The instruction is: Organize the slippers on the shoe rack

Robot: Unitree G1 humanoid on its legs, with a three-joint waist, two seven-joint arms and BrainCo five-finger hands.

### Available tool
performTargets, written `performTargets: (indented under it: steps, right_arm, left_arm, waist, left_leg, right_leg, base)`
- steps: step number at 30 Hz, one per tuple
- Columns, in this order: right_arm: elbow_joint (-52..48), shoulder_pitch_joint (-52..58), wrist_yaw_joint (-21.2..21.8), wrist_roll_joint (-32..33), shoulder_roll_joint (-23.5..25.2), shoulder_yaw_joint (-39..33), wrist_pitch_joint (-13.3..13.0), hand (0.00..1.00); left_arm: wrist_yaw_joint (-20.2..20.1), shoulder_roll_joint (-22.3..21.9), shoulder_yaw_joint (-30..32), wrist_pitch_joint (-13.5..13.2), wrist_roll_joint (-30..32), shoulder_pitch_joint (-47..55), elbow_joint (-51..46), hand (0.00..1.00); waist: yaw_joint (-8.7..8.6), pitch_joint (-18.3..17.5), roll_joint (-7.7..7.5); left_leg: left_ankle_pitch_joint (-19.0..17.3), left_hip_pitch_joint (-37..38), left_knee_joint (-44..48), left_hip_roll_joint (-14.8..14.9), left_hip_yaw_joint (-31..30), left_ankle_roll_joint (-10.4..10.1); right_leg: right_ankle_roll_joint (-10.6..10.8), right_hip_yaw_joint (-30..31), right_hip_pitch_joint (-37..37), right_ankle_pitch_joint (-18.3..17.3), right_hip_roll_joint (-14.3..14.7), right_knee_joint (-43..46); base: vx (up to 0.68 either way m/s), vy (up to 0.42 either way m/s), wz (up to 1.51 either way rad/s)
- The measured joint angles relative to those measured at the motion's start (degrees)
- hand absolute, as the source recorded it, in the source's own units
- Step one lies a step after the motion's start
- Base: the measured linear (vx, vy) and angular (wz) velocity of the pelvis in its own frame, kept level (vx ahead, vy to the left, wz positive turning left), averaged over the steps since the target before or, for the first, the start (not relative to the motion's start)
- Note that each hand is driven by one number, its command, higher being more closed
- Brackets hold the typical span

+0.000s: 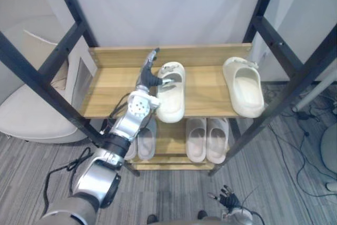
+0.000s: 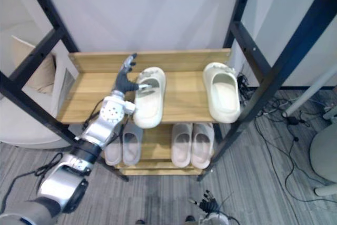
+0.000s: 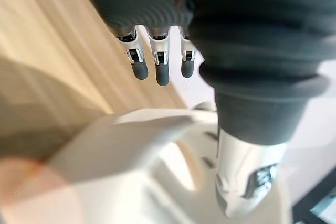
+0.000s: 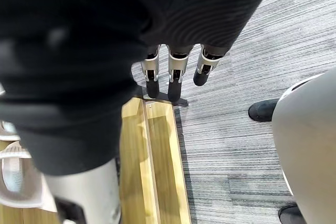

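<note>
Closest to me, down low, the right hand (image 1: 227, 198) hangs over the grey carpet (image 1: 174, 193) just in front of the shoe rack (image 1: 279, 43). Its fingers (image 4: 176, 80) are straight and slack, with nothing in them.

On the lower shelf (image 1: 167, 135) sit two pairs of pale slippers. The right pair (image 1: 206, 139) is in plain sight. The left pair (image 1: 146, 139) is half hidden behind the left arm.

The upper shelf (image 1: 205, 90) carries two cream slippers, well apart, with bare wood between them, and each near end juts a little past the front edge. The right slipper (image 1: 245, 90) lies alone by the rack's right post.

The left hand (image 1: 149, 76) is at the left slipper (image 1: 172, 98). Its fingers (image 3: 162, 74) are straight and close together, pointing toward the back wall along the slipper's outer side. The thumb (image 1: 166, 82) is stretched sideways over the rim into the foot opening. From here I can't make out whether the palm presses on the slipper's edge.
</note>
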Motion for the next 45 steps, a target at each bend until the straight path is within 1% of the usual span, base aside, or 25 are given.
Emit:
performTargets:
  steps: [4,10,11,17,21,27,35,39,45]
  right_arm:
    - [-1.2,0.4,0.0,0.0,0.0,0.0,0.0,0.0]
    - [-1.7,0.7,0.0,0.0,0.0,-0.1,-0.1,0.0]
    - [-1.7,0.7,0.0,0.0,0.0,-0.2,-0.2,0.0]
    - [-1.8,0.7,0.0,0.0,-0.1,-0.2,-0.6,0.0]
    - [-1.8,0.6,0.0,0.0,-0.1,-0.2,-0.7,0.0]
    - [-1.7,0.5,0.0,0.0,-0.2,-0.1,-0.7,0.0]
    - [-1.7,0.3,0.0,0.0,-0.2,0.0,-0.7,0.0]
    - [-1.5,0.2,0.0,0.0,-0.2,0.0,-0.6,0.0]
    - [-1.5,0.1,0.0,0.0,-0.2,0.1,-0.4,0.0]
  left_arm:
    - [-0.5,0.8,-0.5,0.6,1.6,-1.7,1.4,0.0]
    - [-2.2,1.4,-1.0,0.7,5.2,-3.3,2.9,0.0]
    - [-2.3,1.6,-1.0,0.7,5.6,-3.3,2.9,1.0]
    - [-2.3,2.0,-1.0,0.7,6.3,-3.4,2.9,1.0]
    - [-2.3,3.3,-1.0,0.7,6.8,-4.7,3.0,1.0]
    - [-2.2,3.5,-1.0,0.8,6.7,-5.0,3.0,1.0]
    - [-2.1,3.3,-1.7,0.8,4.8,-5.0,3.0,1.0]
    - [-2.1,3.3,-3.2,0.7,3.7,-5.0,2.8,1.0]
    - [-2.2,1.7,-5.4,0.7,3.0,-5.0,1.5,1.0]
  waist:
    - [-0.12,0.2,0.38]
    - [-0.12,0.4,0.7]
    - [-0.12,0.5,0.77]
    - [-0.18,0.6,1.06]
    - [-0.31,0.6,1.18]
    - [-0.44,0.6,1.24]
    - [-0.75,0.6,1.24]
    - [-0.93,0.6,1.28]
    - [-1.02,0.6,1.31]
  left_leg:
    - [0.0,-0.2,0.0,0.0,0.5,0.0]
    - [0.0,-0.2,0.0,0.0,0.7,0.0]
    - [0.0,-0.2,0.0,0.0,0.7,0.0]
    - [0.0,-0.2,0.0,0.0,0.6,0.0]
    - [0.0,-0.8,0.0,0.0,0.6,0.0]
    - [0.0,-0.8,0.1,-0.1,0.3,0.0]
    - [0.0,-0.8,0.4,-0.5,0.1,0.0]
    - [0.0,-0.8,0.7,-0.7,-0.1,0.0]
    - [0.0,-0.8,0.7,-0.7,-0.1,0.0]
  right_leg:
    - [0.1,0.5,-0.3,0.2,0.0,0.0]
    - [0.1,0.5,-0.3,0.2,0.0,0.0]
    - [0.1,0.6,-0.3,0.2,0.0,0.0]
    - [0.1,0.5,-0.4,0.2,0.0,0.0]
    - [0.1,0.5,-1.2,0.2,0.0,0.1]
    - [0.1,0.3,-1.0,0.2,-0.1,0.0]
    - [0.2,0.3,-0.8,0.5,-0.4,-0.1]
    - [0.3,0.1,0.0,1.1,-0.5,-1.1]
    - [0.3,0.1,0.1,1.4,-0.5,-1.3]
  base:
    - [-0.02,-0.002,-0.07]
    - [0.0,0.0,0.0]
    - [0.0,0.0,0.0]
    - [-0.01,-0.001,0.0]
    - [0.0,0.0,0.0]
    - [0.0,0.0,0.0]
    - [0.0,0.0,0.0]
    - [-0.01,-0.002,0.02]
    - [-0.03,-0.007,0.0]
